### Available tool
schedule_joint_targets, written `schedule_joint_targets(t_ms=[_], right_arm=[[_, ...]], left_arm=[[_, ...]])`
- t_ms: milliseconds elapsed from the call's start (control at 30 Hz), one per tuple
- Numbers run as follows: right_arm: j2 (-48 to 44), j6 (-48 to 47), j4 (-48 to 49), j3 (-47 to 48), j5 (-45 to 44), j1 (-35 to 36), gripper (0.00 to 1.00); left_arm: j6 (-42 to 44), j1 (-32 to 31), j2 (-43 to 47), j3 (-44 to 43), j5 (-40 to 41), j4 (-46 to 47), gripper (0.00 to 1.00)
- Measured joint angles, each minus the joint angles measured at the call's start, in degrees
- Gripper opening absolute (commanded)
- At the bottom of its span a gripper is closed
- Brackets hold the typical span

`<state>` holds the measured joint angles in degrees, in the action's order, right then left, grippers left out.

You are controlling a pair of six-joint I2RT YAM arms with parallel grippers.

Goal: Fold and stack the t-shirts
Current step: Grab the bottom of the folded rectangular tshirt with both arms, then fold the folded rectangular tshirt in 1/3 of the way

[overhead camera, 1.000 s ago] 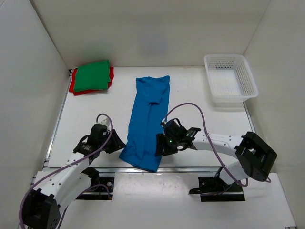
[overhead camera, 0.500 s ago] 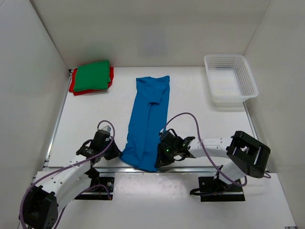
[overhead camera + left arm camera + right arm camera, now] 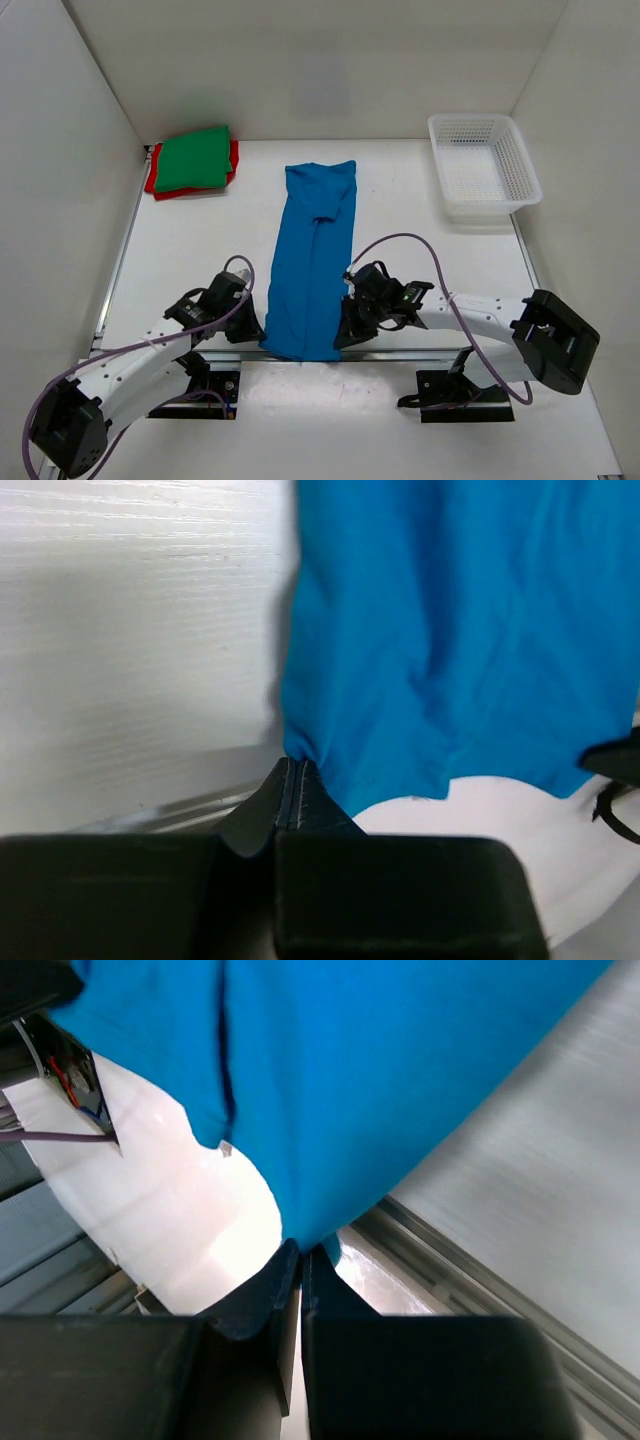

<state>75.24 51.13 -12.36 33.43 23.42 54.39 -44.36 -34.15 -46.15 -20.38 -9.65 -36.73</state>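
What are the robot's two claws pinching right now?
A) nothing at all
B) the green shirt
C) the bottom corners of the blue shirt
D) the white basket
C: the wrist views show the left gripper and the right gripper each shut on a near corner of the blue shirt.
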Motion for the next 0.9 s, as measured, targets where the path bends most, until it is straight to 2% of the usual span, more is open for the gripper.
schedule_joint_targets(t_ms=[233, 400, 500, 700, 733, 767, 800, 833, 900], right_arm=[[-0.4, -3.6, -4.2, 1.7, 4.4, -6.1, 0.0], [0.6, -6.5, -5.9, 5.6, 8.1, -13.6, 0.0], [4.1, -9.6, -7.8, 11.3, 10.4, -19.2, 0.0], [18.3, -17.6, -13.0, 30.3, 13.2, -28.8, 0.0], [21.7, -19.0, -14.1, 34.4, 13.3, -30.4, 0.0], [25.0, -20.2, -15.4, 38.3, 13.4, -31.8, 0.0], [28.8, -21.5, -16.5, 42.9, 13.4, -33.1, 0.12], [31.9, -22.3, -17.4, 46.8, 13.0, -34.1, 0.24], [38.4, -24.3, -20.1, 55.4, 11.8, -35.6, 0.34]], left_arm=[[2.8, 4.0, -4.0, -7.0, -2.3, -3.0, 0.0], [6.1, 9.6, -12.7, -15.0, -4.4, -1.1, 0.0], [8.0, 12.9, -21.4, -21.0, -5.6, 0.9, 0.0], [10.5, 18.5, -38.6, -36.4, -7.3, 3.1, 0.0], [10.9, 19.5, -42.8, -41.1, -7.5, 3.1, 0.03], [11.2, 20.1, -46.6, -45.7, -7.7, 3.3, 0.13], [11.6, 20.8, -50.8, -50.7, -8.0, 3.6, 0.42], [12.2, 21.4, -54.9, -55.6, -8.3, 3.7, 0.48], [12.0, 22.5, -63.4, -66.1, -9.9, 3.7, 0.5]])
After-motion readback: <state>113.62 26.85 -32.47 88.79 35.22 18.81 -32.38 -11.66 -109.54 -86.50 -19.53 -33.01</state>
